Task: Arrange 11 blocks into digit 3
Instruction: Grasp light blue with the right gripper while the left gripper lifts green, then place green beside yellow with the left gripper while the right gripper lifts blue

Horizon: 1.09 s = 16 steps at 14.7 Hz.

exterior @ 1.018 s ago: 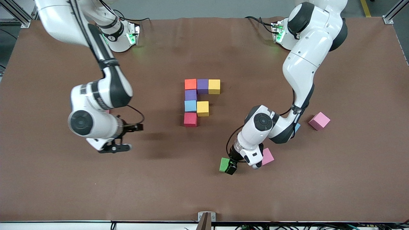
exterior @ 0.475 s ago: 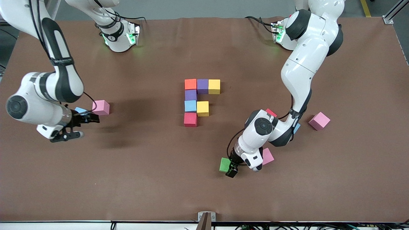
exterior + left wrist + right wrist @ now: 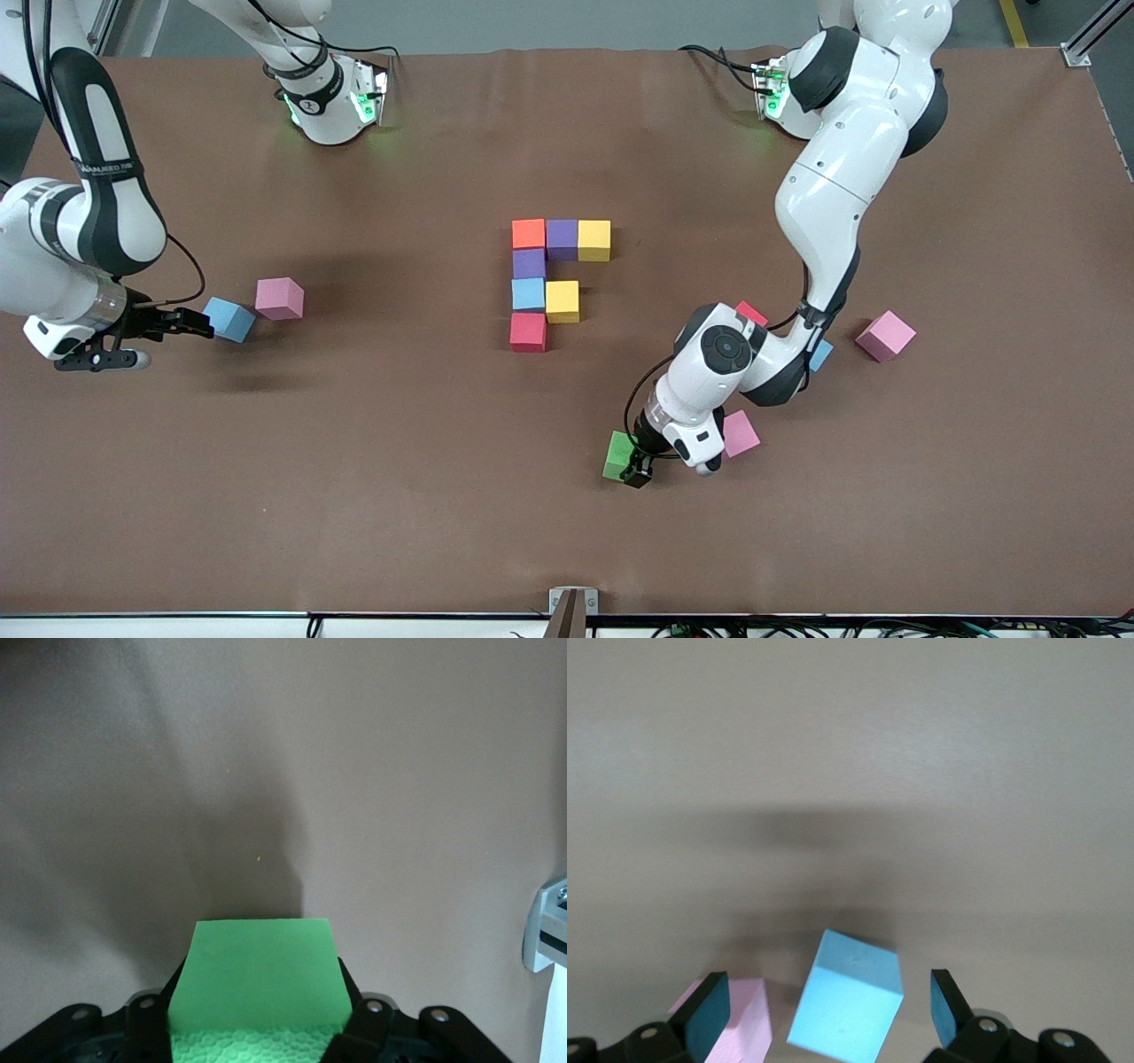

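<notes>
— So, what is in your jaws?
— My left gripper [image 3: 633,467] clamps the green block [image 3: 618,455], near the table's camera edge. My right gripper [image 3: 168,335] gapes wide beside the light blue block [image 3: 229,319].

The left arm reaches from its base down to the table, elbow bent, forearm angled toward the front camera, wrist turned downward. The left gripper [image 3: 634,468] sits low at the table surface with its jaws closed on a green block [image 3: 618,455]; in the left wrist view the block [image 3: 257,973] fills the gap between the two fingers [image 3: 149,1028].

The right arm extends outward toward its own end of the table, forearm hanging steeply down, wrist bent so the hand points almost straight down. The right gripper [image 3: 164,341] is held well above the table with its jaws spread wide; both pads [image 3: 707,1014] stand well apart.
</notes>
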Motion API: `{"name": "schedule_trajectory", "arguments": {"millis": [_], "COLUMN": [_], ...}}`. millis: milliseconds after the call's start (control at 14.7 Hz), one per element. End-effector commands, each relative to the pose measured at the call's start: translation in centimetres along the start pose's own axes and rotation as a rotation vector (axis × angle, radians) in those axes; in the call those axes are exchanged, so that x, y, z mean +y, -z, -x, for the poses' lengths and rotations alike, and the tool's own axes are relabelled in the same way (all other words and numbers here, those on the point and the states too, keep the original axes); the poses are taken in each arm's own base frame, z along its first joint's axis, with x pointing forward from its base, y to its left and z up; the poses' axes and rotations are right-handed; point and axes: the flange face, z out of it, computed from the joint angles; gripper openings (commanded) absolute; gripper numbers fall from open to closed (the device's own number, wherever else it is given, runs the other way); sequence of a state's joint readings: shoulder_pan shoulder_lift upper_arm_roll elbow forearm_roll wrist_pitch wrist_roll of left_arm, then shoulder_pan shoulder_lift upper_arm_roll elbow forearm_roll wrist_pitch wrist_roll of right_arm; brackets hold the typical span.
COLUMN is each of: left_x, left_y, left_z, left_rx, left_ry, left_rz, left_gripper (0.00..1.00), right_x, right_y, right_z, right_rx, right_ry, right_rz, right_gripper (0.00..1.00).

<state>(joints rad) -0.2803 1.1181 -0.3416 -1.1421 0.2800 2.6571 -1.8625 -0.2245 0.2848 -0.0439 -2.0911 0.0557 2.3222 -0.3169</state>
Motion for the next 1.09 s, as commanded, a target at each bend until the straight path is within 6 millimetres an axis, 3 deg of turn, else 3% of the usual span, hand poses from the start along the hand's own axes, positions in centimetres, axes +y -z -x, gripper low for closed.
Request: {"name": "schedule_trajectory", "arguments": {"millis": [0,136,204,407,679,1018], "left_x": [1.2,1.5,1.4,0.3,-4.6,-14.3], "left_y": [2.1,3.4,3.7,5.2,7.9,10.9], "left_z": [0.5,1.0,0.7,2.2,4.7,7.3], "left_rx": [0.009,0.019,0.028,0.048,0.103,0.093], "left_ry": [-0.007,0.002,0.036,0.097,0.261,0.361], "left_rz": [-0.028,-0.052,-0.074,-0.136,-0.189,-0.175], "left_gripper": [0.12,0.03,0.01,0.01,0.01,0.02], "right_x": [-0.1,-0.2,-0.1,0.7,0.9,0.9], "right_y": [-0.6,-1.4,-1.9,-3.2,-4.0,-5.6], "right_z": [2.1,2.7,3.1,4.4,4.9,5.1], "right_rx": [-0.003,-0.023,-0.033,-0.059,-0.066,0.011], "right_ry": [-0.114,-0.218,-0.255,-0.305,-0.315,-0.414], "right_rz": [0.000,-0.004,-0.005,-0.010,-0.011,0.007], "right_gripper": [1.00,0.99,0.99,0.99,1.00,1.00]}}
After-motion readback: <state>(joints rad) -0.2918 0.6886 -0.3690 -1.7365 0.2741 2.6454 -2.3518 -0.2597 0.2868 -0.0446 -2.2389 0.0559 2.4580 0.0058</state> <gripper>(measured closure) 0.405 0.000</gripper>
